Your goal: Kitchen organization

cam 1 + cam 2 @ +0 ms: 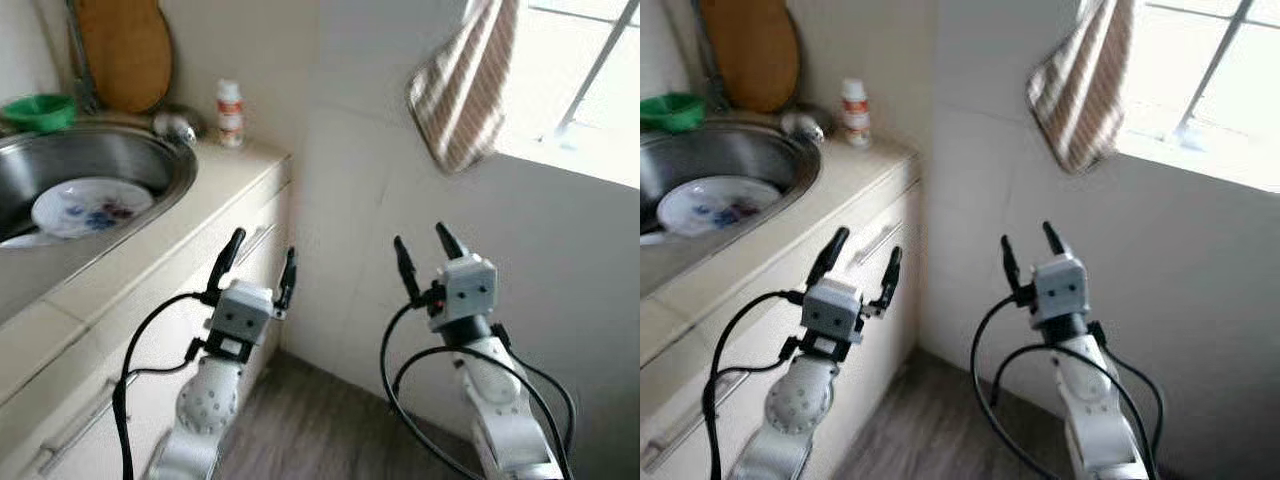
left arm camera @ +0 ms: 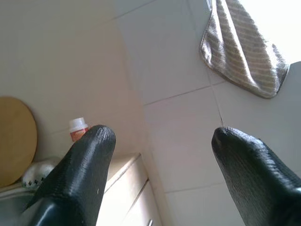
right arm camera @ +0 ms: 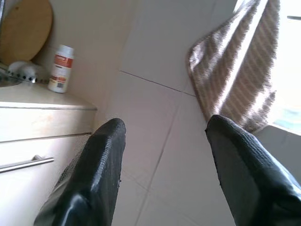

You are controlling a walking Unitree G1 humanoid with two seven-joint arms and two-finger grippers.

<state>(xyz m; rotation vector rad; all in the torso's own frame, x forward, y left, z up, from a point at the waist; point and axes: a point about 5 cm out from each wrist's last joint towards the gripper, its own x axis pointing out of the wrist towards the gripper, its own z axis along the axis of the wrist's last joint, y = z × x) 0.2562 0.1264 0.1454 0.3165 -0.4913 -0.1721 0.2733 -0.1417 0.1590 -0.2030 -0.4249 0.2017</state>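
1. The left gripper [image 1: 259, 266] is raised beside the counter's [image 1: 150, 245] front edge, fingers spread wide and released, holding nothing and touching nothing.
2. The right gripper [image 1: 424, 254] is raised to the right of the counter, in front of the tiled wall [image 1: 350, 170], fingers also apart and empty.
3. The sink [image 1: 150, 160] is set in the counter; a white plate [image 1: 90, 205] with a blue flower pattern lies in it.
4. A green bowl [image 1: 40, 110] sits at the sink's far left rim.
5. A wooden board [image 1: 125, 50] leans upright against the wall behind the sink.
6. A small round metal thing [image 1: 175, 126] lies behind the sink, below the board; what it is cannot be told.
7. A white bottle [image 1: 230, 112] with a red-and-white label stands near the counter's far right corner; its writing is too small to read.
8. The counter's drawers carry metal bar handles [image 3: 26, 163].
9. A striped cloth [image 1: 462, 85] hangs on the wall right of the counter, beside a bright window [image 1: 590, 80], above the right gripper.
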